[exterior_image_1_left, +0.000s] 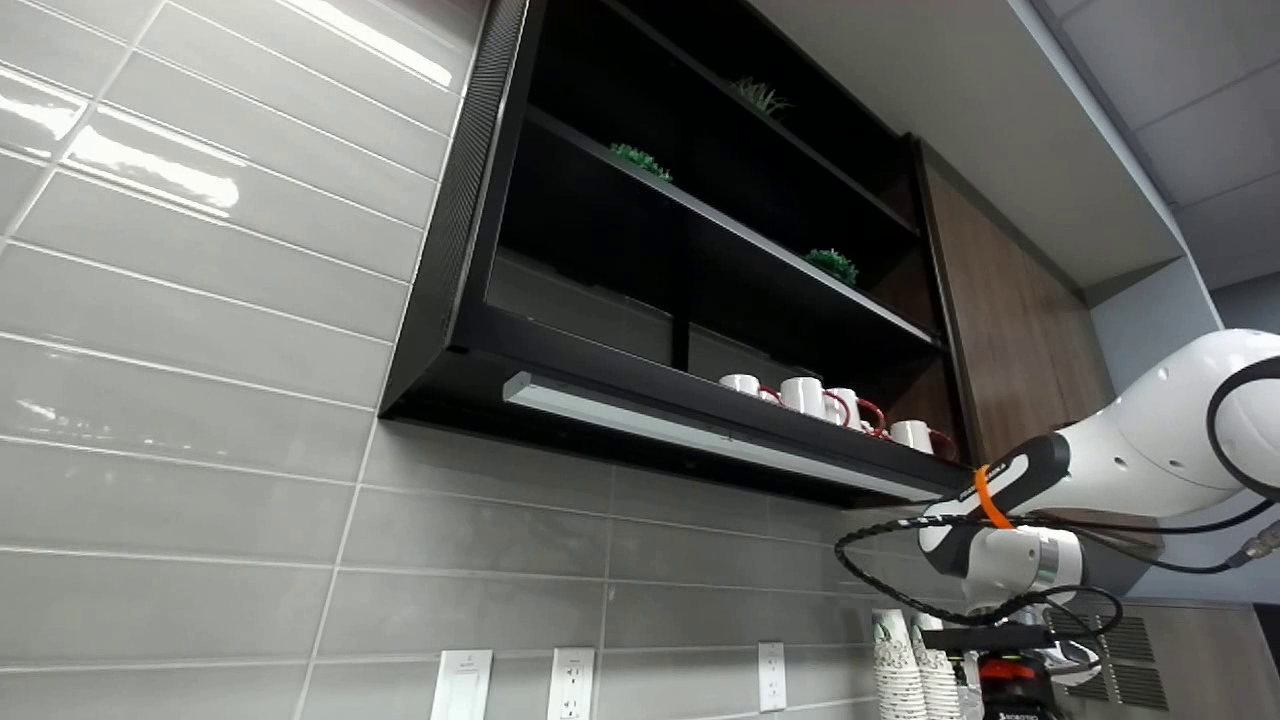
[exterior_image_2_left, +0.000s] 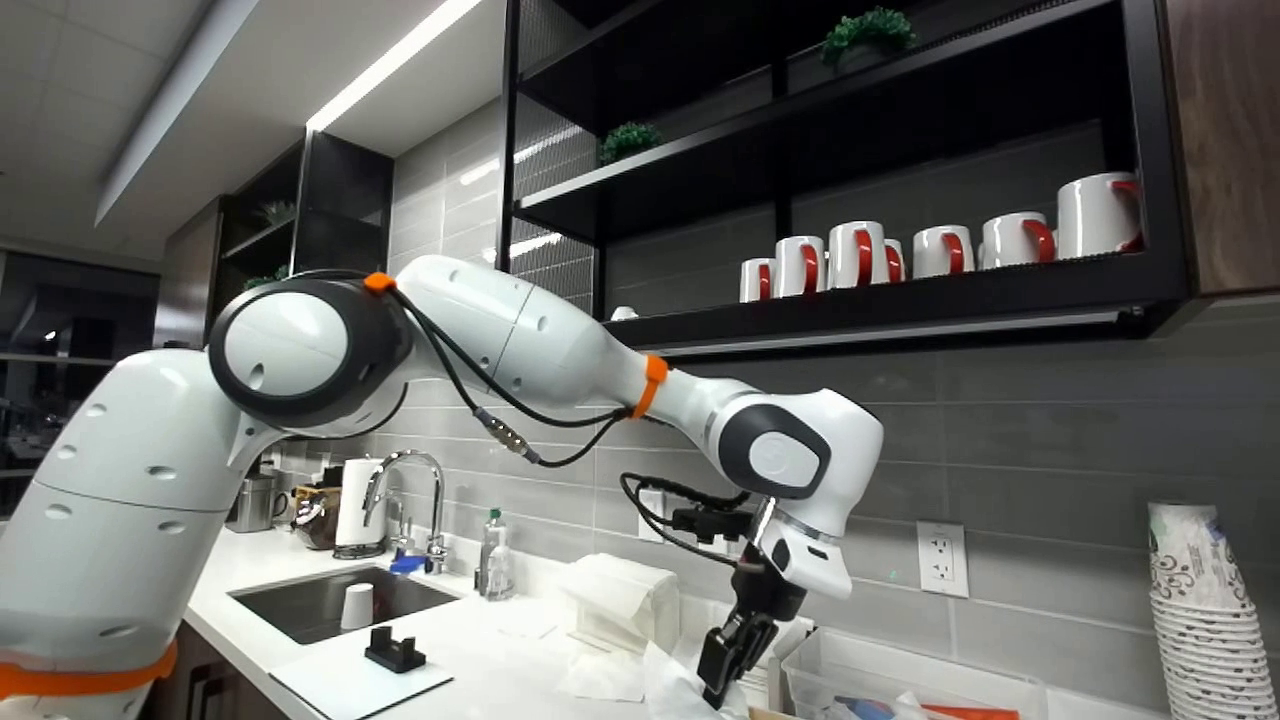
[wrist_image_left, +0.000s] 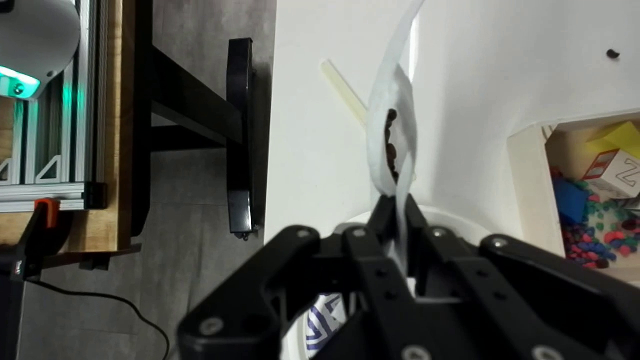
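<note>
White paper (wrist_image_left: 404, 130) is pinched by the gripper (wrist_image_left: 398, 210), dark beans (wrist_image_left: 391, 150) caught in its parted fold! It's held over the pale counter (wrist_image_left: 315, 185), a round dish (wrist_image_left: 462, 223) partly hidden below; in the wrist view, 1 box (wrist_image_left: 532, 185) of blocks (wrist_image_left: 620, 172) is seen right.

Lighting's pretty uneven. In an exterior view the ceiling strip (exterior_image_2_left: 395, 62) is blown out to plain white, and the tiles (exterior_image_1_left: 200, 325) catch harsh glare streaks in both exterior views, where the shelves (exterior_image_1_left: 735, 228) also sink to near-black. Wrist view's a mix: counter (wrist_image_left: 320, 165) almost washed out, floor (wrist_image_left: 175, 250) kinda dim, near gripper (wrist_image_left: 397, 215) soft and out of focus, and a teal light (wrist_image_left: 22, 80) on the left tints the rails (wrist_image_left: 74, 120) green.
</note>
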